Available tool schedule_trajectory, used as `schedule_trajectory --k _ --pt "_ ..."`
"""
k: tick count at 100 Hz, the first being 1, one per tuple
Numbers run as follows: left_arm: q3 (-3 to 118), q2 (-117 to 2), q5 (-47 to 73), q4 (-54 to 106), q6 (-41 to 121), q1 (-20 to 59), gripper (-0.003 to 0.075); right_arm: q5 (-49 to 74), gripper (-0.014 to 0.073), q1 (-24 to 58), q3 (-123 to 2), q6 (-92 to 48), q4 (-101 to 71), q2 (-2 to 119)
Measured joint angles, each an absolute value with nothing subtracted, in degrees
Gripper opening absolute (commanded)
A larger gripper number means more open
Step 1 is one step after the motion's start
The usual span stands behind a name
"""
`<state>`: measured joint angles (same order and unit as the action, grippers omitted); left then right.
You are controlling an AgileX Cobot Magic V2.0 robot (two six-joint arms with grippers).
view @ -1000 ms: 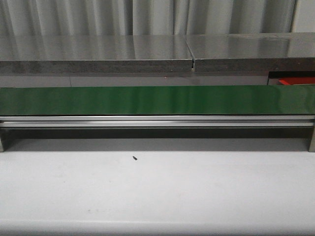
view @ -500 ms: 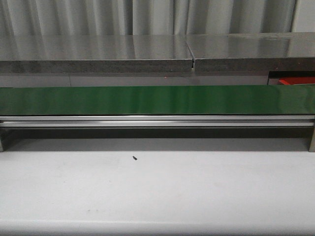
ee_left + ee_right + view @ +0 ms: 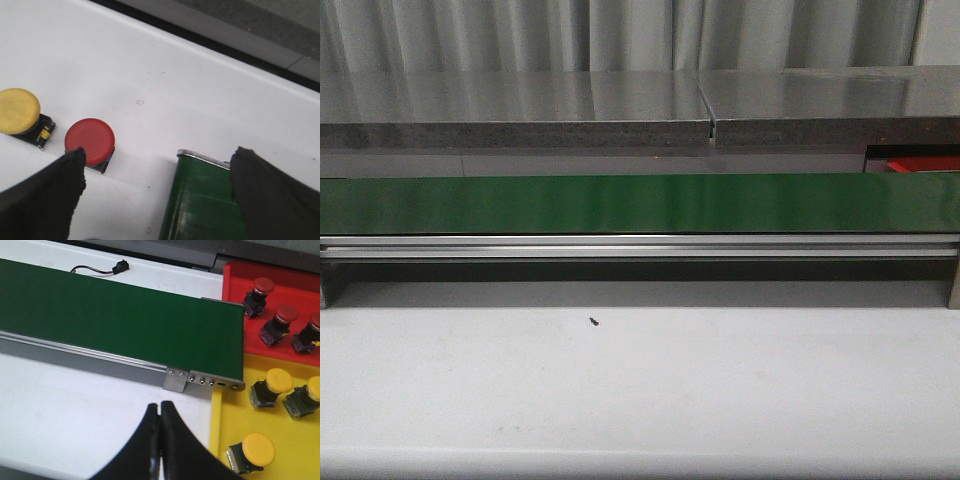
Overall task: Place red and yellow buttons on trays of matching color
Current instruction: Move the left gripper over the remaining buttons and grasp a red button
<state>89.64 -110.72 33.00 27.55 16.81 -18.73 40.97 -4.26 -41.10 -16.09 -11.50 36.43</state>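
While no arm showed in the front view, the green belt (image 3: 640, 203) ran across above the white table (image 3: 640, 390), with a small dark speck (image 3: 593, 321) on the table and a red sliver (image 3: 920, 164) at far right.

Left wrist view: left gripper (image 3: 155, 195) released, fingers wide apart. Red button (image 3: 90, 141) and yellow button (image 3: 18, 110) sat side by side on the table, beside the belt end (image 3: 200, 200).

Right wrist view: right gripper (image 3: 160, 440) clenched, fingertips touching, holding nothing. Red tray (image 3: 235, 285) held three red buttons; yellow tray (image 3: 295, 450) held three yellow ones, both past the belt end.
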Motion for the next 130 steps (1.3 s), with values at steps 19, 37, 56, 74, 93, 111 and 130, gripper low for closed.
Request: schedule_trajectory --k 19,37,56,74,93,111,130 --pt "90.1 -114.5 30.6 27.1 16.0 -19.5 0.0576 41.0 -0.0117 -4.3 -41.1 -16.1 -11.5 36.4" --pt "90.1 -116.6 29.0 26.7 15.6 -19.9 0.0576 41.0 -0.0117 -4.3 -41.1 -16.1 -11.5 36.4" --pt "90.4 -118.1 27.1 26.7 15.6 -19.9 0.0576 41.0 -0.0117 -4.3 -41.1 -16.1 -11.5 36.4" --pt "91.7 -120.8 26.9 26.6 15.6 -19.9 0.0576 41.0 -0.0117 -4.3 -41.1 -16.1 -11.5 36.4" --pt "94.0 -122.4 26.9 26.6 15.5 -19.9 0.0576 41.0 -0.0117 -4.3 -41.1 -16.1 -11.5 36.4" --pt "95.4 -123.6 26.7 26.6 15.5 -19.9 0.0576 41.0 -0.0117 -4.3 -41.1 -16.1 -11.5 36.4" --pt "96.9 -126.0 28.1 26.6 15.5 -19.9 0.0576 41.0 -0.0117 -4.3 -41.1 -16.1 -11.5 36.4"
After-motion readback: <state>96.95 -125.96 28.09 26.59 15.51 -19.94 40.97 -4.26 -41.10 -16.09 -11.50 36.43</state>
